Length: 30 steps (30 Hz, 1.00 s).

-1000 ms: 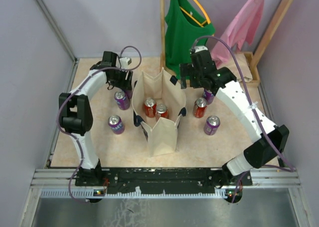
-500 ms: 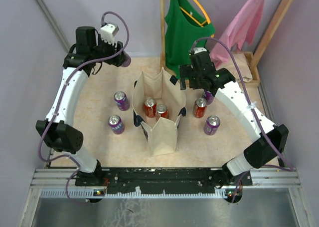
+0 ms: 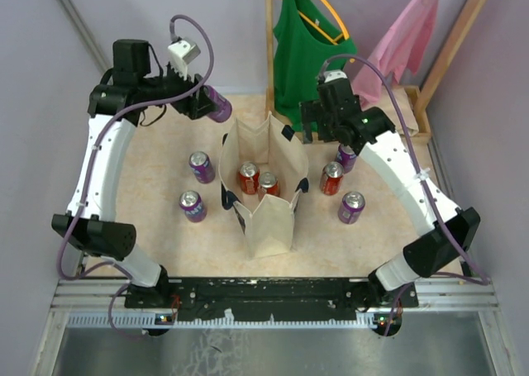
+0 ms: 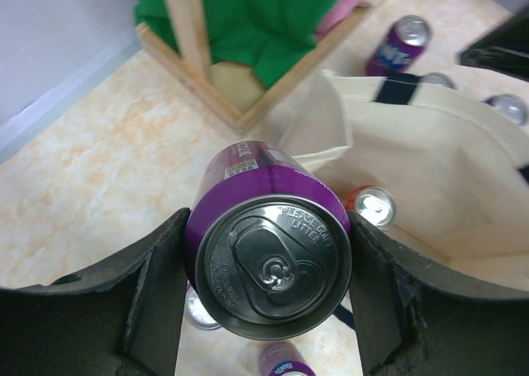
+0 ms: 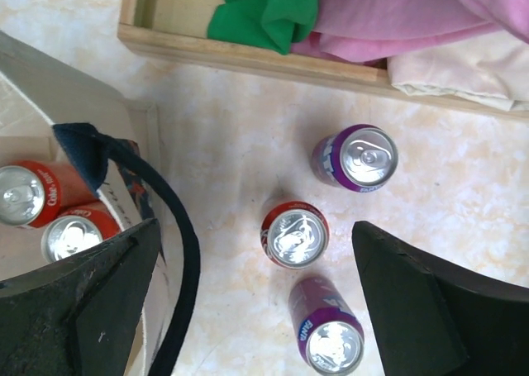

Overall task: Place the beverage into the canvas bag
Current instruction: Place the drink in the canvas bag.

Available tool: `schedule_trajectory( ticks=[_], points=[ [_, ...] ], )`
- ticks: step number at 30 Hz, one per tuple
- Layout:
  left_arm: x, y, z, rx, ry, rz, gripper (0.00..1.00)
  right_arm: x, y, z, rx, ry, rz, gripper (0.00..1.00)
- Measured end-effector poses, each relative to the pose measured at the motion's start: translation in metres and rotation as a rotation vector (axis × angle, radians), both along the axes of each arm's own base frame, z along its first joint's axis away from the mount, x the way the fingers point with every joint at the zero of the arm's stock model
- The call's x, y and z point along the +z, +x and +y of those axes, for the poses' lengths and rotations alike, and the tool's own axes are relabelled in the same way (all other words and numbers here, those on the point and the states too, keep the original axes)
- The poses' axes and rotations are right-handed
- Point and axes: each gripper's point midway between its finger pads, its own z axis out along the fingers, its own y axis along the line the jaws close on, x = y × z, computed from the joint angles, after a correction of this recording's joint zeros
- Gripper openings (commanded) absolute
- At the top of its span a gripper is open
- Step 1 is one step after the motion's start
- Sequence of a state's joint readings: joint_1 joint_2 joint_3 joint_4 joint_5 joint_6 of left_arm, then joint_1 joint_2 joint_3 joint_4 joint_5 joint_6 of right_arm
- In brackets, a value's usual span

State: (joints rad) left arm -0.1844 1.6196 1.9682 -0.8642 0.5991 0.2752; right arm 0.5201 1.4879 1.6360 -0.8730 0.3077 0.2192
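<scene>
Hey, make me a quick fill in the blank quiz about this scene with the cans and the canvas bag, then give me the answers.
1. The left gripper is shut on a ____ can.
2. Inside the canvas bag stand ____ red cans.
3. The right gripper is ____, holding nothing.
4. Of the three cans on the table right of the bag, only one is ____.
Answers: purple; two; open; red.

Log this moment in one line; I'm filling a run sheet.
left claw: holds purple can | right claw: open, empty | bag: two red cans inside
</scene>
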Motion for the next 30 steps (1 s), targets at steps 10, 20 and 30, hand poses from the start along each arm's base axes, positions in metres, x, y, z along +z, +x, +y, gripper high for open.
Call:
schedule_trajectory(
  ticks=[10, 20, 30],
  points=[
    [-0.022, -0.055, -0.082, -0.391, 0.069, 0.009, 0.00, 0.005, 0.003, -0.007, -0.080, -0.023, 0.046, 0.99],
    [-0.101, -0.056, -0.121, -0.529, 0.226, 0.093, 0.00, -0.004, 0.003, -0.010, -0.093, -0.065, 0.094, 0.99],
    [-0.150, -0.079, -0.127, -0.639, 0.383, 0.100, 0.00, -0.032, -0.001, -0.010, -0.089, -0.076, 0.150, 0.99]
  ],
)
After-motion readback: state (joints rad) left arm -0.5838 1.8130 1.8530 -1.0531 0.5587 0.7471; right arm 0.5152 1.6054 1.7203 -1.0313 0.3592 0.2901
